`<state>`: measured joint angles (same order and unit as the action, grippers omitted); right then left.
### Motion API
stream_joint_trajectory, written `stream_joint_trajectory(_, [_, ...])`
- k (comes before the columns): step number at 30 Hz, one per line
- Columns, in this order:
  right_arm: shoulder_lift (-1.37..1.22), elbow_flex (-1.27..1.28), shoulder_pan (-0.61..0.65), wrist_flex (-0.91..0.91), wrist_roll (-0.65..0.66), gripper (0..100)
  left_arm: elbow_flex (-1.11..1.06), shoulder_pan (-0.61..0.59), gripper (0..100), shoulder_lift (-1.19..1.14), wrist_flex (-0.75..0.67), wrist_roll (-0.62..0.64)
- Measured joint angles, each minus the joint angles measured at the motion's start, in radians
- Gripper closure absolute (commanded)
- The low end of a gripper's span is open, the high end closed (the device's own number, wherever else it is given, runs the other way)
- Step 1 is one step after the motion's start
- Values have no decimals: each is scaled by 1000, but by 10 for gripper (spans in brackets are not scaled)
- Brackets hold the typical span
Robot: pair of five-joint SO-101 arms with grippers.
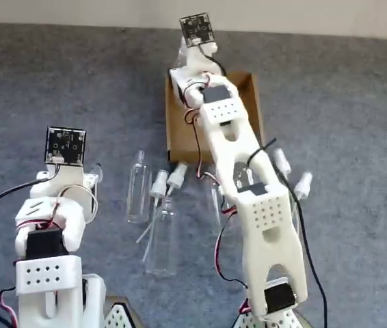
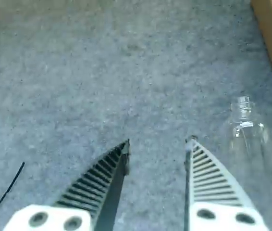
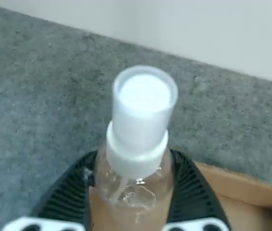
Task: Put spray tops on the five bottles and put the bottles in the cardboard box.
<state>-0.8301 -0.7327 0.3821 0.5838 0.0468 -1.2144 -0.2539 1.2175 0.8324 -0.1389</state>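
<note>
- The left pincer [image 2: 157, 144] hangs empty and partly open over the carpet [image 2: 78, 72]. An uncapped bottle [image 2: 244, 127] lies just beside one finger, likely the next pick.
- Between the pincers, loose bottles [image 1: 161, 232] and spray tops [image 1: 177, 174] await assembly.
- The right pincer [image 3: 135, 168] clamps a capped bottle [image 3: 132, 192] upright, with the cardboard box [image 3: 244, 185] just beneath it, apparently for the drop.

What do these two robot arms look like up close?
The left arm and right arm are chunky white shells with grids of small holes, black motors, and red and black cables. The left gripper has ribbed, pointed fingers.
</note>
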Motion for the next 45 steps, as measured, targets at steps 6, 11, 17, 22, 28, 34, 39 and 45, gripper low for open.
stream_joint_trajectory(6, [-18,-17,0,11,0,898,0,0,825,0,0,0])
stream_joint_trajectory(11, [-18,-35,9,64,-3,783,0,0,824,0,0,0])
stream_joint_trajectory(17, [-31,-34,18,80,-3,774,0,0,824,0,0,0])
stream_joint_trajectory(22, [-32,-48,20,80,29,774,0,0,824,0,0,0])
stream_joint_trajectory(28, [-31,-189,21,172,35,774,0,0,824,0,0,0])
stream_joint_trajectory(34, [-31,-448,21,381,38,778,0,0,824,0,0,0])
stream_joint_trajectory(39, [-31,-720,21,706,83,825,0,0,824,0,0,0])
stream_joint_trajectory(45, [-29,-899,21,1031,146,889,0,0,824,0,0,0])
